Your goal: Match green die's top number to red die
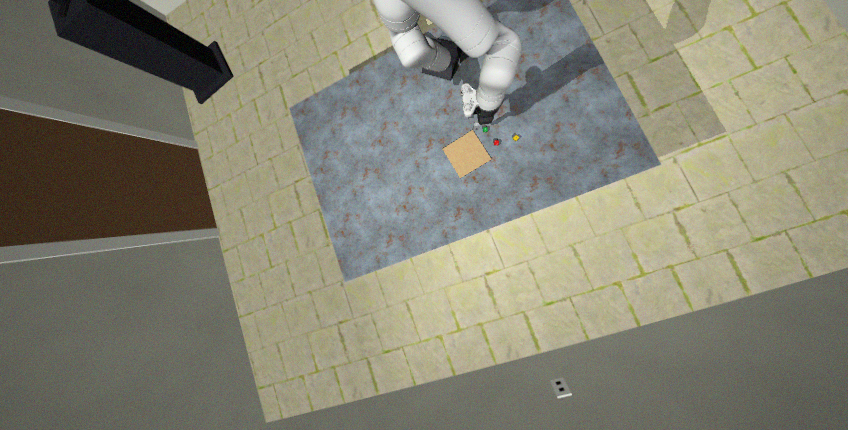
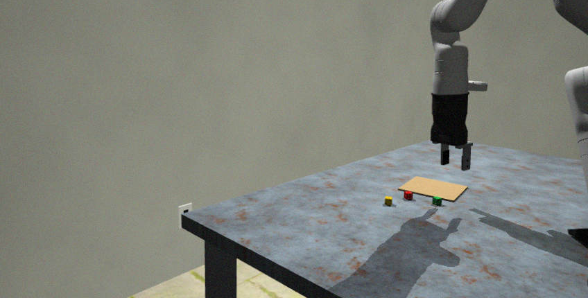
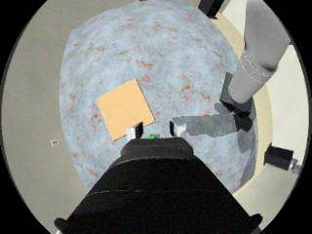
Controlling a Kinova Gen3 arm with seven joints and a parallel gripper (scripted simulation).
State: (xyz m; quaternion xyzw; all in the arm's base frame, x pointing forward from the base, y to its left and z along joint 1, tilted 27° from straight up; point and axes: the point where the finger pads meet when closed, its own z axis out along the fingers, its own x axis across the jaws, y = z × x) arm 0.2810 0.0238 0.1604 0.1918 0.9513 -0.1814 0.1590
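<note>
Here the black two-finger gripper [image 2: 454, 160] hangs open and empty, well above the small green die [image 2: 437, 200] just beside the flat tan mat's [image 2: 433, 188] edge.

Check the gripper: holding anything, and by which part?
Nothing held. The gripper is open, hanging above the table; the green die sits on the table beside the mat, untouched.

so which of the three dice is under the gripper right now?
The green die. The open gripper hangs above it, and the wrist view shows it between the fingers. The red die and yellow die lie farther off.
</note>
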